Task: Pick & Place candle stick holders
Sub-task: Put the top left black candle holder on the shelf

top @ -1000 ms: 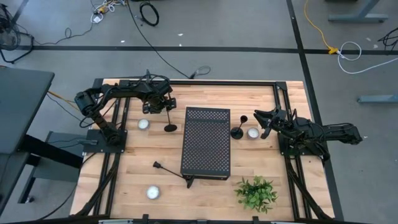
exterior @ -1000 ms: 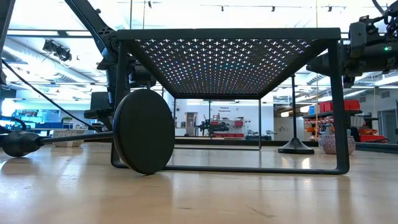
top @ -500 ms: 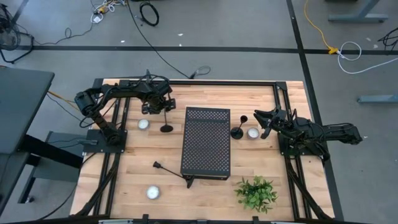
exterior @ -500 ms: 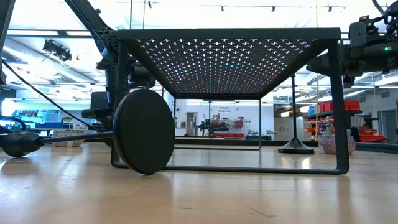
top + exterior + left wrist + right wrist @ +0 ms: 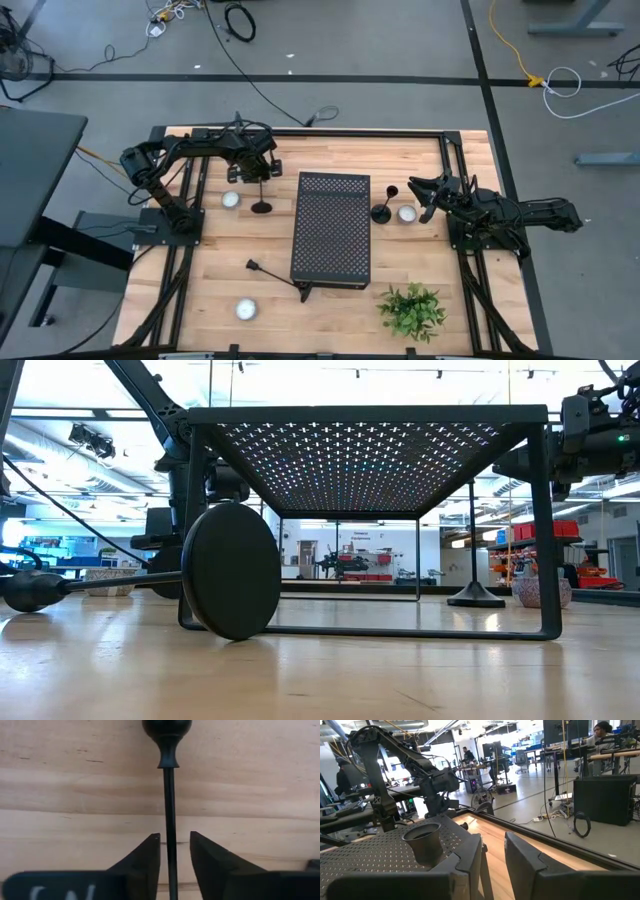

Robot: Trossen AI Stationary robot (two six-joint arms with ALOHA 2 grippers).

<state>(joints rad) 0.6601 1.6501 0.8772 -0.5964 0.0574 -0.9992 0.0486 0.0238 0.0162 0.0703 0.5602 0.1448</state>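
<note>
Near edge of the light wooden table: a slim black metal candle stick holder is lying on its side just off the near left corner of the large black perforated rectangular box. In the low view its round flat base is facing the camera, so it is not ready for a top grasp. A small white round tealight is sitting toward the near left corner, and a green leafy plant toward the near right corner.

Mid table, right of the box: a second black holder is standing upright, with another white tealight just beside it. The right gripper is waiting close by at the right edge. Its fingers are standing a little apart with nothing clearly between them; the holder's top cup is sitting just to one side.

Left of the box, toward the far left corner: the left gripper is hanging over a third black holder, which is lying on its side beside a white tealight. In the left wrist view its fingers are flanking the thin stem with a slim gap each side, so not clamped yet. Likely step: pinching the stem so the holder lifts upright.
</note>
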